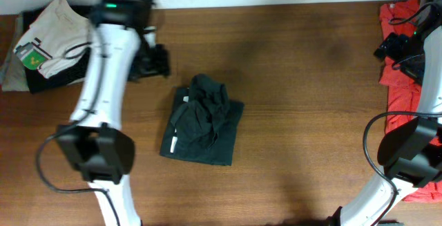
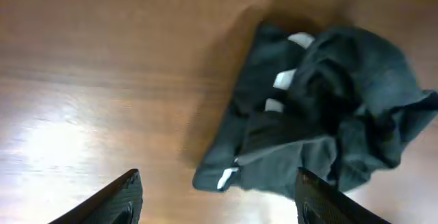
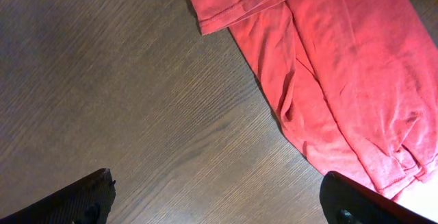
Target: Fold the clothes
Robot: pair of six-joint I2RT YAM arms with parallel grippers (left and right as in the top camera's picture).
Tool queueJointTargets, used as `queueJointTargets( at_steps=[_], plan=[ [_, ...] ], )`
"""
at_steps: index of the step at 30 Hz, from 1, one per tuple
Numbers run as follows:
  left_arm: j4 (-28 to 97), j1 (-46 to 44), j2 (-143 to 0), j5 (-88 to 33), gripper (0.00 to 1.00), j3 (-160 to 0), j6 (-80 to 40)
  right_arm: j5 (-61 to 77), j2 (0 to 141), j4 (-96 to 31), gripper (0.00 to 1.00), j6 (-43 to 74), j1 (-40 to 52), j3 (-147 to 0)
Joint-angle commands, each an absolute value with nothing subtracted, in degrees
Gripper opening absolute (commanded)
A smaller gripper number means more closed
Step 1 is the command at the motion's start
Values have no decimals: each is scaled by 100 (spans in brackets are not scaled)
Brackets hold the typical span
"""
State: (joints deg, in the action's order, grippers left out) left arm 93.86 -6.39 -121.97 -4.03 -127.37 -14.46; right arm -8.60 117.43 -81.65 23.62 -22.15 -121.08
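While my left gripper (image 2: 219,200) hangs over the wooden table (image 1: 297,81), its jaws stand well apart with nothing between them — bare wood and part of the black T-shirt show below. The black T-shirt (image 2: 321,107) lies in a crumpled, roughly folded bundle near the middle of the table, clear of both fingers, with a few white marks showing among its folds. My right gripper (image 3: 219,200) is spread wide too and holds nothing, near the table's right edge — the red T-shirt (image 3: 342,66) lies flat just beside it, one hemmed sleeve in view. A pile of beige and dark clothes (image 1: 48,32) sits at the far left corner.
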Motion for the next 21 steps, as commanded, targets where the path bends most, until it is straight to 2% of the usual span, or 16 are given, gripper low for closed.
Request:
queueJointTargets(
  at_steps=[1, 5, 9, 16, 17, 18, 20, 21],
  plan=[
    [9323, -397, -12182, -1844, 71, -12112, -454, -969, 11673, -8165, 99, 2390, -2220, -12171],
    [8958, -502, -12182, -2401, 73, -11231, 95, -969, 11673, -8165, 99, 2390, -2220, -12171],
    [8604, -602, -12182, -2766, 91, -10634, 292, -969, 11673, -8165, 99, 2390, -2220, -12171],
    [8055, -604, -12182, -2764, 91, -9968, 631, -969, 11673, -8165, 99, 2390, -2220, -12171],
    [8014, -626, -12182, -2764, 89, -9852, 744, -967, 11673, -8165, 99, 2390, -2220, -12171],
    [7992, -672, -12182, -2762, 80, -9747, 792, -967, 11673, -8165, 99, 2390, -2220, -12171],
    [7988, -777, -12182, -2762, 70, -9688, 875, -969, 11673, -8165, 99, 2390, -2220, -12171],
    [7977, -823, -12182, -2762, 59, -9688, 873, -969, 11673, -8165, 99, 2390, -2220, -12171]
  ],
)
